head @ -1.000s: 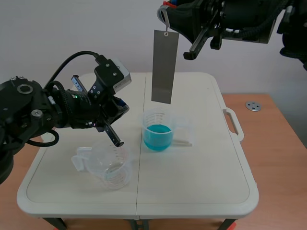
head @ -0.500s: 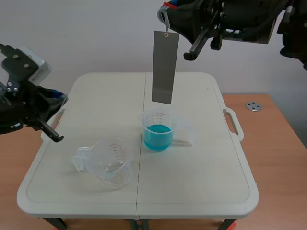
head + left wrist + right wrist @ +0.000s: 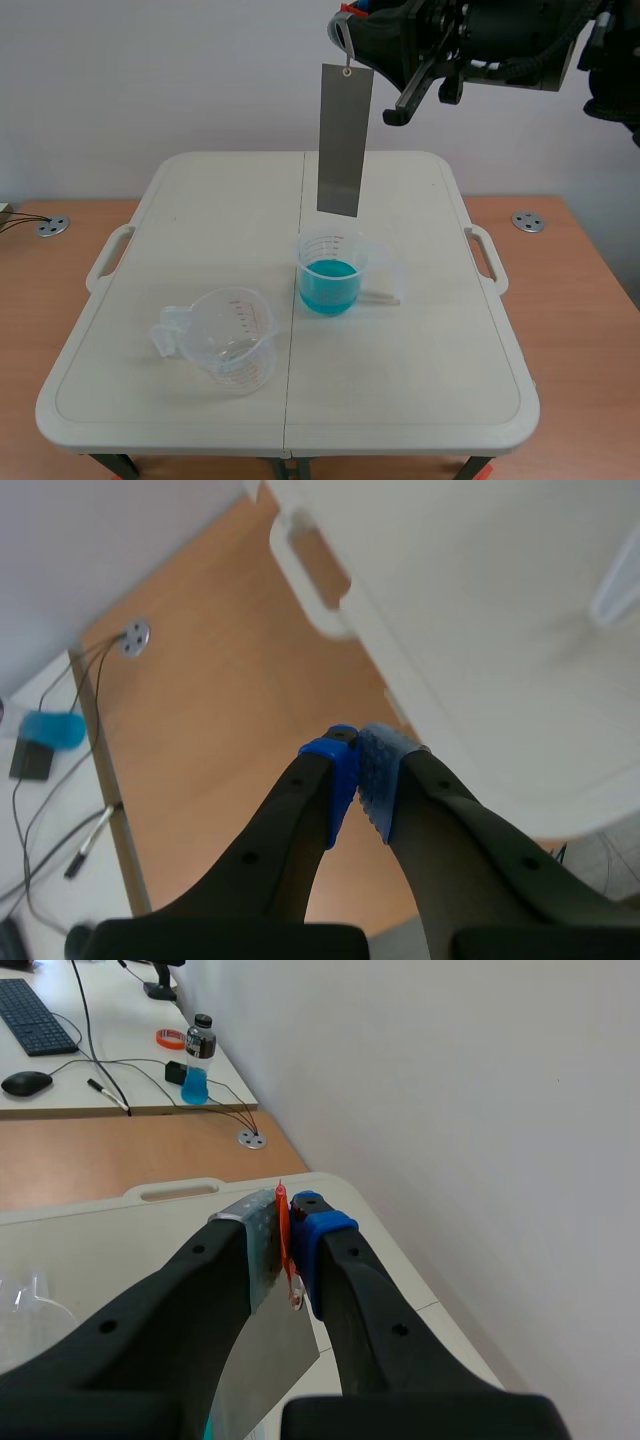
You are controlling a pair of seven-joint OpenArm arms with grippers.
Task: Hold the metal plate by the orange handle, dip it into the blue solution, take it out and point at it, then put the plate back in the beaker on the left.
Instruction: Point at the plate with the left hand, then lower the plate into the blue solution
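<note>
A long grey metal plate (image 3: pixel 343 140) hangs upright from its orange handle (image 3: pixel 346 10), high above the beaker of blue solution (image 3: pixel 329 272). My right gripper (image 3: pixel 350 25) is shut on the handle at the scene's top. In the right wrist view the orange handle (image 3: pixel 283 1232) is pinched between the pads, with the plate (image 3: pixel 265 1370) hanging below. An empty clear beaker (image 3: pixel 228 338) stands left of the blue one. My left gripper (image 3: pixel 357 769) is shut on nothing, off the table's left edge (image 3: pixel 400 685) over the wooden desk; it is out of the scene view.
The white folding table (image 3: pixel 420 400) has side handles (image 3: pixel 487 259). A round metal desk fitting (image 3: pixel 527 221) lies to the right and another (image 3: pixel 51 227) to the left. A clear handle sticks out to the right from the blue beaker.
The left arm pulled back from over the empty beaker to the left and has left the scene view. The right arm and the plate have stayed still.
</note>
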